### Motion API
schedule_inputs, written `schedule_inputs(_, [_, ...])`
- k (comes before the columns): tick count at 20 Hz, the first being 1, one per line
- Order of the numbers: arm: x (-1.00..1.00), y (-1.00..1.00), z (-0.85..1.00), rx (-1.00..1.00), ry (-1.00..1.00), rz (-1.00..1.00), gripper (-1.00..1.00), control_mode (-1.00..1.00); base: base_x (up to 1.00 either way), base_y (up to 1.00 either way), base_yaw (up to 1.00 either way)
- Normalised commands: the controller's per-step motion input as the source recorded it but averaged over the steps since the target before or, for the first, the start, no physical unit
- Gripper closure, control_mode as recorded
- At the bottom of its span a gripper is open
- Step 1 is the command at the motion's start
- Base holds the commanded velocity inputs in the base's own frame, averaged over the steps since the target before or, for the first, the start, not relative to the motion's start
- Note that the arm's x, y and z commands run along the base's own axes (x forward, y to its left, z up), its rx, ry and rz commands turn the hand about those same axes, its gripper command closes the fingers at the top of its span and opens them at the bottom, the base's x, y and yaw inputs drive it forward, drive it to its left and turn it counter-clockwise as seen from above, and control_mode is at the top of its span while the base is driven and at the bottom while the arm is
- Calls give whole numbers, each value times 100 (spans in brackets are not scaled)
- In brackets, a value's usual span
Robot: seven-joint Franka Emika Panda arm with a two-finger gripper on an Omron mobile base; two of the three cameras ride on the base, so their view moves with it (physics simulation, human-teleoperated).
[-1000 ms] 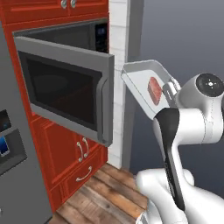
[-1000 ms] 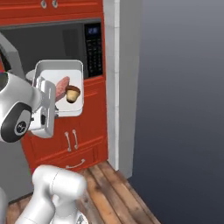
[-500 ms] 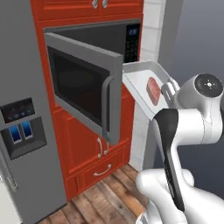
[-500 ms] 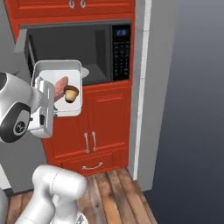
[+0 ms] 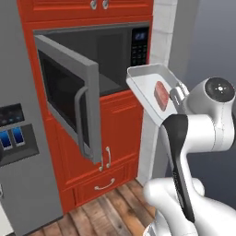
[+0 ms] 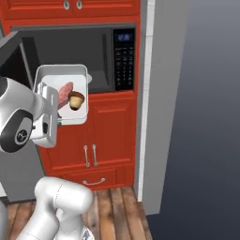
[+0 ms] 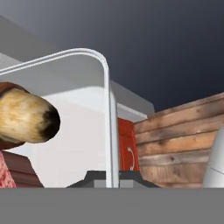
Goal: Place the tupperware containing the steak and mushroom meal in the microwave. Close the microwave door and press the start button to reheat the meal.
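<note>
The tupperware (image 5: pixel 148 85) hangs tilted in the air, in front of and slightly right of the microwave (image 5: pixel 115 55). My gripper (image 5: pixel 178 93) is shut on its near rim. The steak (image 5: pixel 162 93) lies in it, and the right base view shows the tupperware (image 6: pixel 63 79) with the steak (image 6: pixel 64 90) and the mushroom (image 6: pixel 76 99) side by side. The microwave door (image 5: pixel 64 92) stands swung open to the left and the dark cavity is exposed. The keypad panel (image 6: pixel 124 58) is on the microwave's right. In the hand view the mushroom (image 7: pixel 26 118) sits close by the tupperware rim (image 7: pixel 106 96).
A tall grey fridge (image 5: pixel 18 179) with a dispenser stands left of the microwave. Red cabinet doors (image 5: pixel 120 133) and a drawer (image 5: pixel 103 184) sit below it. A pale pillar (image 6: pixel 164 117) borders the right side. The floor is wood planks (image 5: pixel 106 216).
The whole scene has slid right in both base views as the base drove, bringing the microwave opening in front of the arm. The tupperware stays held the same way.
</note>
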Motion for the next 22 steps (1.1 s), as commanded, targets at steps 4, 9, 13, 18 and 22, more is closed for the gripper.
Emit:
schedule_inputs(4, [0, 0, 0, 0, 0, 0, 100, 100, 35, -42, 33])
schedule_inputs(9, [0, 0, 0, 0, 0, 0, 100, 100, 39, -38, 37])
schedule_inputs(13, [0, 0, 0, 0, 0, 0, 100, 100, 38, -38, 38])
schedule_inputs(18, [0, 0, 0, 0, 0, 0, 100, 100, 39, -36, 37])
schedule_inputs(22, [0, 0, 0, 0, 0, 0, 100, 100, 37, -33, 35])
